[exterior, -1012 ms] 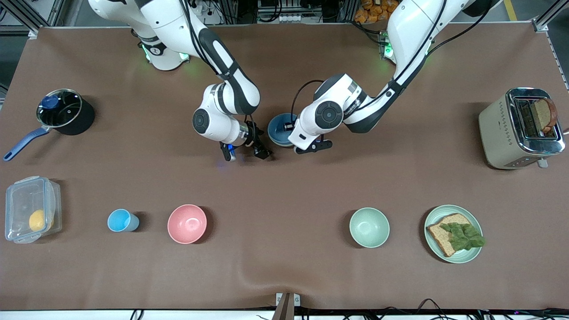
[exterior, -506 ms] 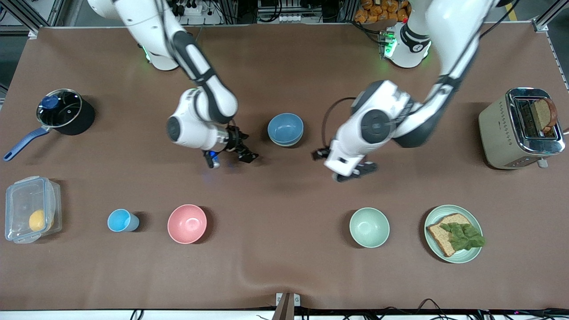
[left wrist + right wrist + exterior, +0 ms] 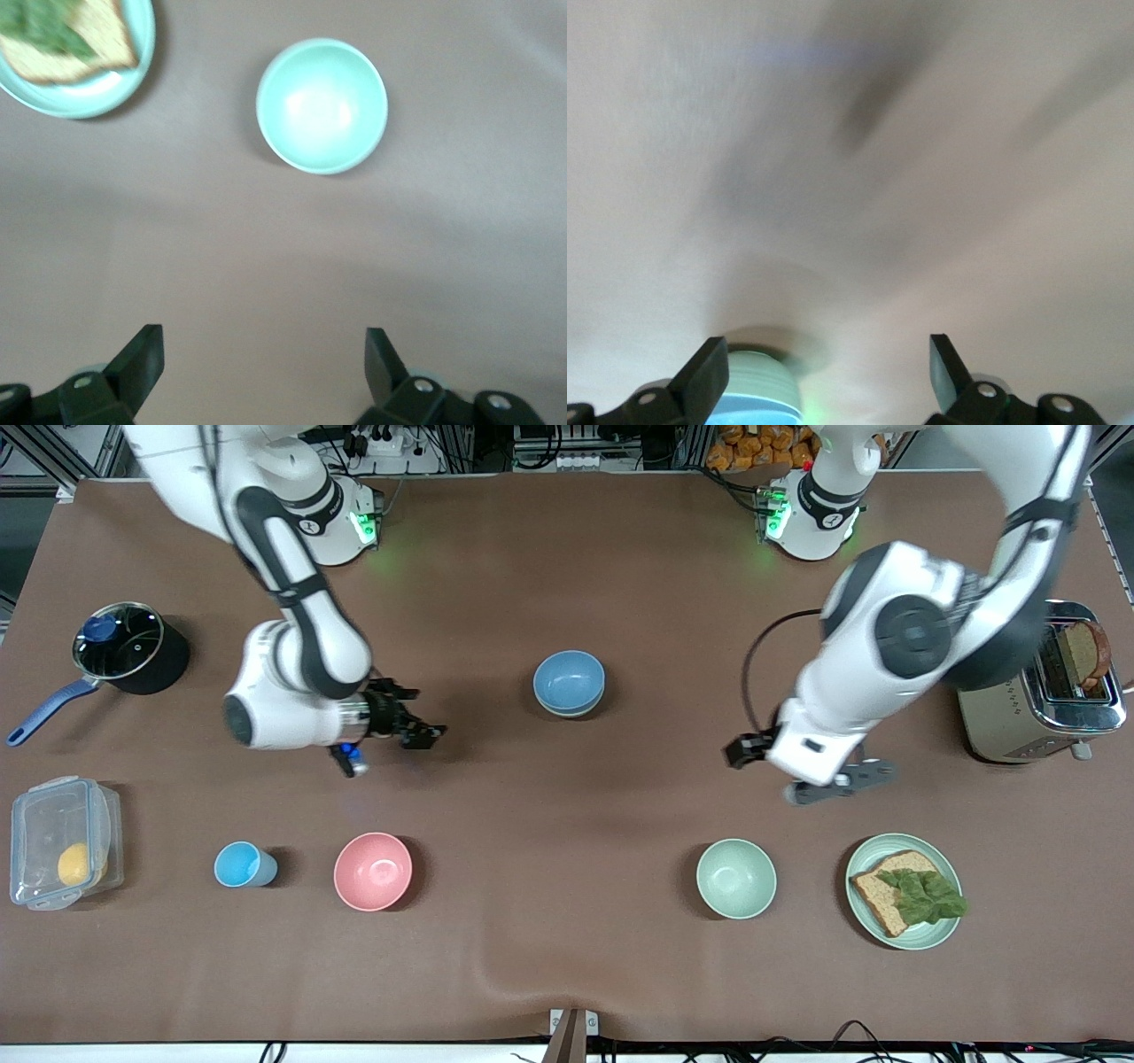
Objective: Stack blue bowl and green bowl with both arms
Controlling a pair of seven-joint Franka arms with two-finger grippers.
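While the blue bowl [image 3: 569, 680] sits at the middle of the tabletop [image 3: 567, 584], it appears nested on a second bowl whose rim shows as a thin band beneath it, though that rim's colour cannot be told; no claw touches it. A green bowl [image 3: 736, 879] stands alone nearer the front camera, toward the left arm's end, just beside a green plate [image 3: 904, 891] carrying bread and lettuce; in the left wrist view that same green bowl [image 3: 322, 104] and the plate [image 3: 80, 55] lie on bare cloth. The left claw [image 3: 833, 784] hangs over bare tabletop between the green bowl and the toaster [image 3: 1036, 682], its fingers [image 3: 142, 359] spread wide apart and holding nothing. The right claw [image 3: 412, 728] hangs over bare tabletop between the blue bowl and the black pot [image 3: 128, 646], its fingers [image 3: 709, 376] likewise spread apart and empty; its wrist view shows the blue bowl at the edge, much blurred. The pink bowl [image 3: 373, 871], the cup [image 3: 241, 864] and a clear lidded box [image 3: 60, 841] stand in a row nearer the front camera toward the right arm's end.
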